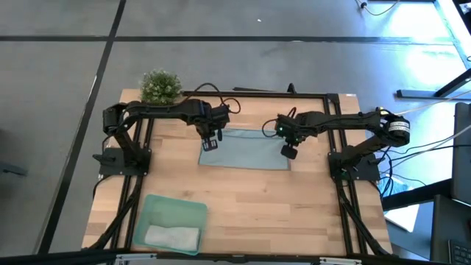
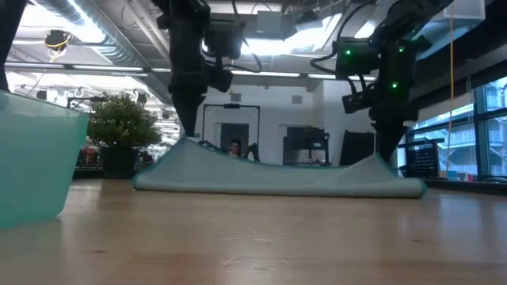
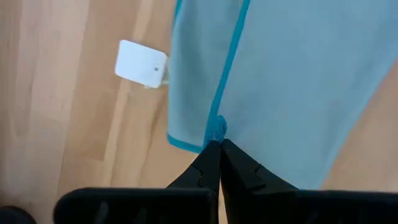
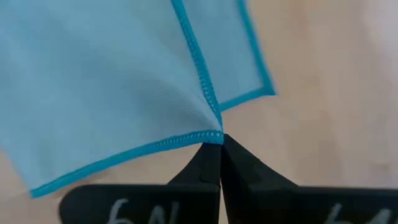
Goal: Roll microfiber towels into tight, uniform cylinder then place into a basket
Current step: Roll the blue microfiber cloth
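Note:
A light blue towel (image 1: 246,151) with a darker blue stitched edge lies at the far middle of the table, two layers showing. A white tag (image 3: 142,64) sticks out at its left side. My left gripper (image 1: 211,142) is shut on its left end. My right gripper (image 1: 288,152) is shut on its right end. In the low view the towel (image 2: 277,176) rises to a peak under each gripper and sags between them. The mint-green basket (image 1: 193,211) stands at the near left with a pale grey towel (image 1: 173,237) inside. My left gripper pinches the towel's stitched edge (image 3: 215,130) between its two fingertips, from above, pointing down. That spot is raised into a small peak (image 2: 190,142); the cloth around it rests on the table. My right gripper pinches the upper layer's stitched corner (image 4: 213,135) between its two fingertips, from above, pointing down. The corner is raised into a peak (image 2: 379,161), and the lower layer's corner (image 4: 264,93) lies on the table beyond it.
A small potted plant (image 1: 160,86) stands at the far left corner. Bare wood stretches between the towel and the basket and over the near right of the table (image 1: 294,213). Black frame rails run along the table's sides.

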Robot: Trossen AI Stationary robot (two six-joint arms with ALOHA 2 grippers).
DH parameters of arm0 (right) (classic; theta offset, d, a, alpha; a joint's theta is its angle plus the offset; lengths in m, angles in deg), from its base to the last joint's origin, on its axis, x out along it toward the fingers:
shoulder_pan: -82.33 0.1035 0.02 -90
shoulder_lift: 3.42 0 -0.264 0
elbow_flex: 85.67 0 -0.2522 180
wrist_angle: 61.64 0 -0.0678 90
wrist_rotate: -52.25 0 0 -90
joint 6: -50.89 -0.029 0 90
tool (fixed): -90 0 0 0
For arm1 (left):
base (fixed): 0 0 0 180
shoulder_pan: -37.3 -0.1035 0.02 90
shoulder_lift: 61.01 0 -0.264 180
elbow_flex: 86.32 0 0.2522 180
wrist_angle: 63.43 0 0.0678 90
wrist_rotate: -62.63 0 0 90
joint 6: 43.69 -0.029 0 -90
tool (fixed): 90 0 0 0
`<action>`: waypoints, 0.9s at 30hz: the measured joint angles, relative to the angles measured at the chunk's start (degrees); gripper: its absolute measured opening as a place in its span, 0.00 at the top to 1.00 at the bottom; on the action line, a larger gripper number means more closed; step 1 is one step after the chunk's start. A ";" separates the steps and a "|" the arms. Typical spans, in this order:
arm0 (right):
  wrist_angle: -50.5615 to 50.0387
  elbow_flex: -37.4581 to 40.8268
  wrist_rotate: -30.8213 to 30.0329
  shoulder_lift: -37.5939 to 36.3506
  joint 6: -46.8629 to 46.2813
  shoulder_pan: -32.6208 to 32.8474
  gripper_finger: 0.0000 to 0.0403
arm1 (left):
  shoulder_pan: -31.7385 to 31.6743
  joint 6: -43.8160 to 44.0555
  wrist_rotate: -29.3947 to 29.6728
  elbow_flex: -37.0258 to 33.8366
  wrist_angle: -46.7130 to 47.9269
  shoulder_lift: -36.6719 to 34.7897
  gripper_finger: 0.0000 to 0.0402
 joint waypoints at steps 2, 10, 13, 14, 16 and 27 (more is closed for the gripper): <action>0.21 -0.37 -1.07 0.00 1.06 -1.18 1.00 | -0.90 -0.78 -0.02 -0.87 -0.97 0.00 1.00; 6.23 -0.07 -1.04 0.00 4.60 -4.36 1.00 | -3.45 -1.69 -0.13 -4.52 -5.54 0.00 1.00; 6.80 -0.07 -1.01 0.00 5.67 -5.08 1.00 | -3.88 -1.43 -0.11 -5.61 -6.71 0.00 1.00; 7.15 -0.07 -0.96 0.00 6.11 -5.23 1.00 | -3.94 -1.45 -0.11 -5.95 -7.05 0.00 1.00; 7.74 -0.07 -0.98 0.00 7.23 -5.48 0.98 | -4.19 -1.43 -0.11 -6.59 -7.39 0.00 1.00; 13.40 -0.07 -1.00 0.00 8.94 -5.49 0.76 | -4.55 -1.39 6.75 -7.35 -10.69 0.02 0.88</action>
